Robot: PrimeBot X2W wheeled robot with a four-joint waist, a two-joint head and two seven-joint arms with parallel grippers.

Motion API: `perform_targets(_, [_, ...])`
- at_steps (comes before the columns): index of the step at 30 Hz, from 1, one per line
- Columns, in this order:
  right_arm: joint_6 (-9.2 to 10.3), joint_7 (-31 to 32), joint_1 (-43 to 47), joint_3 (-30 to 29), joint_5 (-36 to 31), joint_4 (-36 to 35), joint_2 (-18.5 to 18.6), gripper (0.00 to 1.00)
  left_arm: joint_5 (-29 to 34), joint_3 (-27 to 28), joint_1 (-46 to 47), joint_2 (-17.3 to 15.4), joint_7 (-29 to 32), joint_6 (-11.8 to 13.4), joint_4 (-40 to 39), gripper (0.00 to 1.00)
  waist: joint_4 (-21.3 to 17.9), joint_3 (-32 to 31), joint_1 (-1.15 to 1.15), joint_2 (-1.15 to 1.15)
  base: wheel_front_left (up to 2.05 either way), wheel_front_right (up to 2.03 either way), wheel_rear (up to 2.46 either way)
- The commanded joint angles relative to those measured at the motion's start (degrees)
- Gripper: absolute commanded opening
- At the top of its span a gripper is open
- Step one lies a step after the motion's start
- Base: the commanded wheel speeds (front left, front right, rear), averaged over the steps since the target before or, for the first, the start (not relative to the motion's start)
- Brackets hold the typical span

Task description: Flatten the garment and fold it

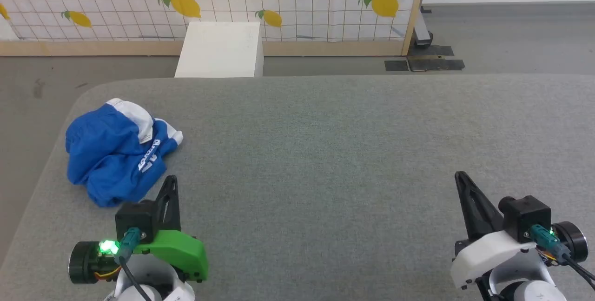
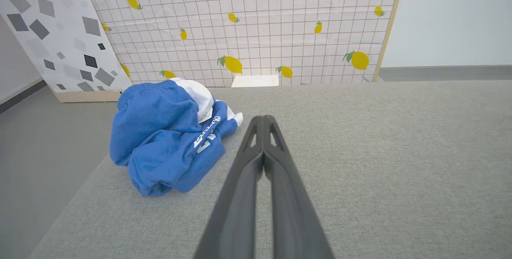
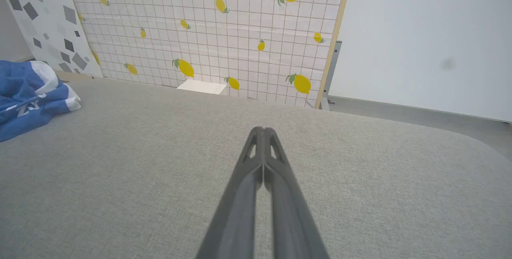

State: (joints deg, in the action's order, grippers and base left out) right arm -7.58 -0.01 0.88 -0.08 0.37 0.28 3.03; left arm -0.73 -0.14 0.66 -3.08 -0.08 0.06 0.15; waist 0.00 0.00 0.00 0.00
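The garment (image 1: pixel 107 157) lies in a crumpled heap near the far-left corner of the grey fabric-covered counter (image 1: pixel 325 152), close to its left edge. It is bright blue shorts with white side panels, and white lettering shows on a fold facing the near edge. The gathered waistband (image 2: pixel 140 91) humps up at the far-left side of the pile.

It looks light, soft and limp. It should sag from any 1 pinch point and drag easily over the cloth surface, with nothing fragile about it. The layers are bunched over one another, so a deep pinch would likely catch 2 or more plies at once. The better holds, by my reading, are the elastic waistband, which is thicker and gives the fingers something firm, or the free hem at the near-edge side of the pile.

The left gripper (image 1: pixel 171 182) hangs just beside the heap on its near-right side, apart from the cloth. Its 2 dark fingers are pressed together and hold nothing, pointing toward the far edge. The right gripper (image 1: pixel 460 177) sits near the near-right corner, well apart from the garment. Its fingers are likewise closed and empty, angled toward the far edge. Both would need to spread before any pinch.
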Motion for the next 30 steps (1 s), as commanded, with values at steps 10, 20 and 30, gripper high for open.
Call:
perform_targets(10, [0.09, 0.01, -0.88, 0.08, -0.37, -0.28, -0.15, 0.0, 0.73, 0.14, -0.66, 0.21, 0.08, -0.06, -0.15, 0.0, 0.0, 0.0, 0.0, 0.0, 0.0, 0.0, 0.0])
perform_targets(20, [0.09, 0.01, -0.88, 0.08, -0.37, -0.28, -0.15, 0.0, 0.73, 0.14, -0.66, 0.21, 0.08, -0.06, -0.15, 0.0, 0.0, 0.0, 0.0, 0.0, 0.0, 0.0, 0.0])
perform_targets(30, [0.09, 0.01, -0.88, 0.08, -0.37, -0.28, -0.15, 0.0, 0.73, 0.14, -0.66, 0.21, 0.08, -0.06, -0.15, 0.0, 0.0, 0.0, 0.0, 0.0, 0.0, 0.0, 0.0])
